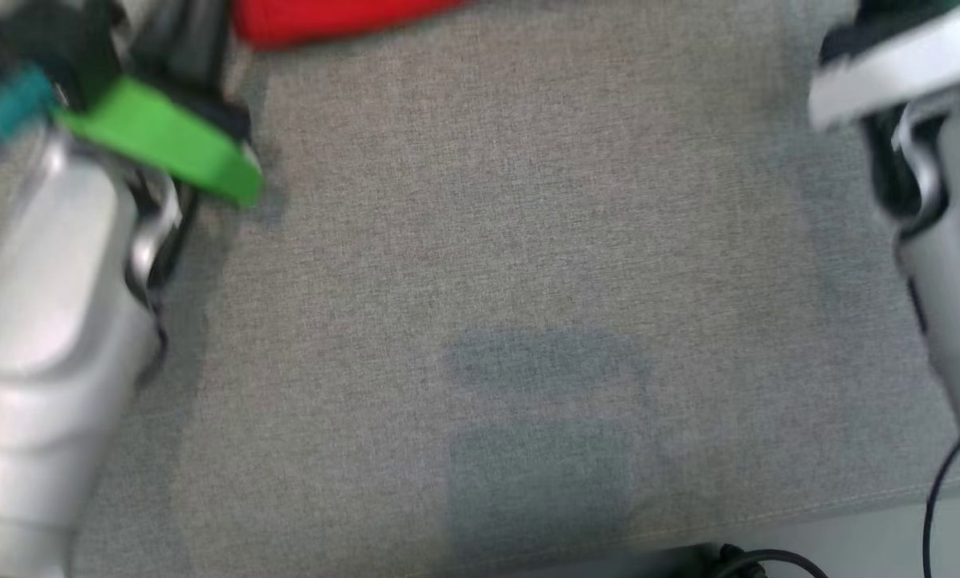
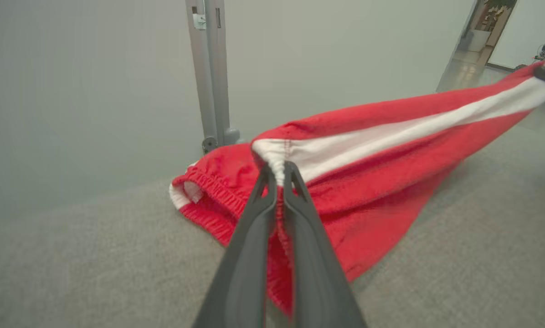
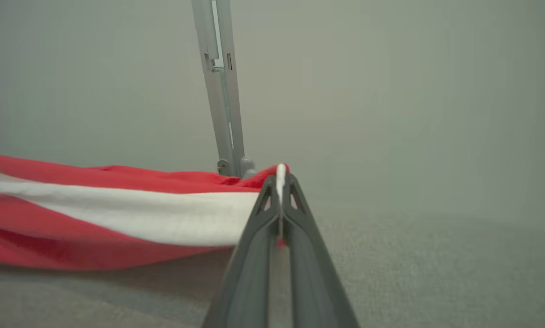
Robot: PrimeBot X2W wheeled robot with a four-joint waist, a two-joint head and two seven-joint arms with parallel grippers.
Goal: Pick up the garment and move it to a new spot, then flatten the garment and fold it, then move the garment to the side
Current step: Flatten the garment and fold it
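Observation:
The garment (image 2: 372,173) is a pair of red shorts with a white side stripe and an elastic waistband. It hangs stretched between my two grippers, its lower part sagging onto the grey cloth surface (image 2: 482,255). My left gripper (image 2: 279,171) is shut on the waistband end of the white stripe. My right gripper (image 3: 280,180) is shut on the other end of the stripe, on the garment (image 3: 117,214). In the head view a red edge of the garment (image 1: 327,20) shows at the top, between my two pale forearms.
A grey metal post (image 2: 211,73) stands upright behind the garment against a pale wall. The grey cloth surface (image 1: 528,281) spreads wide in the head view, with its front edge and a black cable (image 1: 761,558) at the bottom right. A doorway (image 2: 491,32) opens at the far right.

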